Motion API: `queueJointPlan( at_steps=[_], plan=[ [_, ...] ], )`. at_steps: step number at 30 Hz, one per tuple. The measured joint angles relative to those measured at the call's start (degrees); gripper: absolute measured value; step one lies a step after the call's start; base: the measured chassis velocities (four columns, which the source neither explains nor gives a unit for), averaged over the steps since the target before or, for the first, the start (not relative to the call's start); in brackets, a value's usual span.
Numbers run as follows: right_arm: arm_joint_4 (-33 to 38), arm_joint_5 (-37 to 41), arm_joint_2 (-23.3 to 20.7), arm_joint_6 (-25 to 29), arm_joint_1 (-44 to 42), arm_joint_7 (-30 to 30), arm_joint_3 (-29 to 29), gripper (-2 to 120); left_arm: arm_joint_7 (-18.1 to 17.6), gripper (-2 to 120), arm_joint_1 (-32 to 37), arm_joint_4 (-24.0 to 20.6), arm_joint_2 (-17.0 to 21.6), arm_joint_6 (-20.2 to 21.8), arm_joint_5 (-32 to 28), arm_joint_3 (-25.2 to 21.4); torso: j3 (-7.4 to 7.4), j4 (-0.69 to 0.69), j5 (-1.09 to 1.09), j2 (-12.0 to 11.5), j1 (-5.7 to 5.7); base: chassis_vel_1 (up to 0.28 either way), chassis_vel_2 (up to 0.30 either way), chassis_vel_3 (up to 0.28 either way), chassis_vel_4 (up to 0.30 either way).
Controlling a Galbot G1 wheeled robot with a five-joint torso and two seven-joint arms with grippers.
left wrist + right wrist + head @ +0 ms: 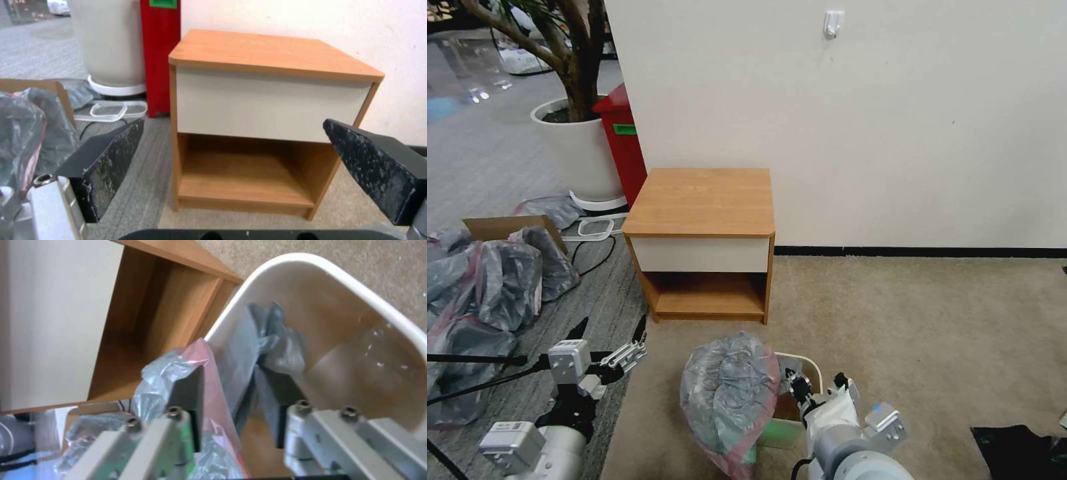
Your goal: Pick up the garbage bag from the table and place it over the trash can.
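Note:
The garbage bag [730, 393], grey and crinkly with a pink-red rim, is puffed up over the left side of the trash can [804, 360], which stands on the carpet in front of the table [704, 200]. The table top is bare. My right gripper [817, 385] reaches into the can's mouth from above. In the right wrist view its fingers [191, 396] stand apart, with the bag's pink rim [218, 386] and a grey fold hanging between them inside the cream can [311, 270]. My left gripper [612, 331] hovers open and empty to the left, facing the table [267, 50].
A heap of grey bags with a cardboard box [487, 280] lies on the floor at the left. A red bin [624, 143] and a white planter [584, 150] stand behind the table by the wall. Black poles [474, 360] cross the lower left.

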Motion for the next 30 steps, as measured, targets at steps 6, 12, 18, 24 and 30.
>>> queueJointPlan(
  at_steps=[6,12,18,24,30],
  plan=[
    [-0.7,2.0,-2.2,-0.3,2.3,-0.1,2.6,54,0.0,100,0.0,0.0,0.2,0.0,0.0,0.0,0.0,0.0,0.0,0.0,0.0,0.0,0.0,0.0,0.0],
    [0.7,4.9,-4.7,-0.6,3.2,0.5,5.1,76,0.0,100,-0.1,0.0,0.3,0.1,-0.1,0.1,0.0,0.0,0.0,0.0,0.0,0.0,0.0,0.0,0.0],
    [2.6,6.2,-6.0,-1.4,3.8,0.4,7.3,98,0.5,100,0.0,0.0,0.3,0.6,0.0,0.4,0.0,0.0,0.0,0.0,0.0,0.0,0.0,0.0,0.0],
    [2.1,4.6,-6.8,-3.4,5.3,-5.1,10.3,100,1.0,100,0.5,0.0,0.4,2.4,0.4,1.4,0.0,0.0,0.0,0.0,0.0,0.0,0.0,0.0,0.0],
    [0.1,-1.2,-8.0,-4.5,5.8,-14.4,12.4,100,1.0,100,0.5,0.0,1.5,3.4,3.4,4.7,0.0,0.0,-0.01,0.0,0.0,0.0,0.0,0.0,0.0]
  ],
)
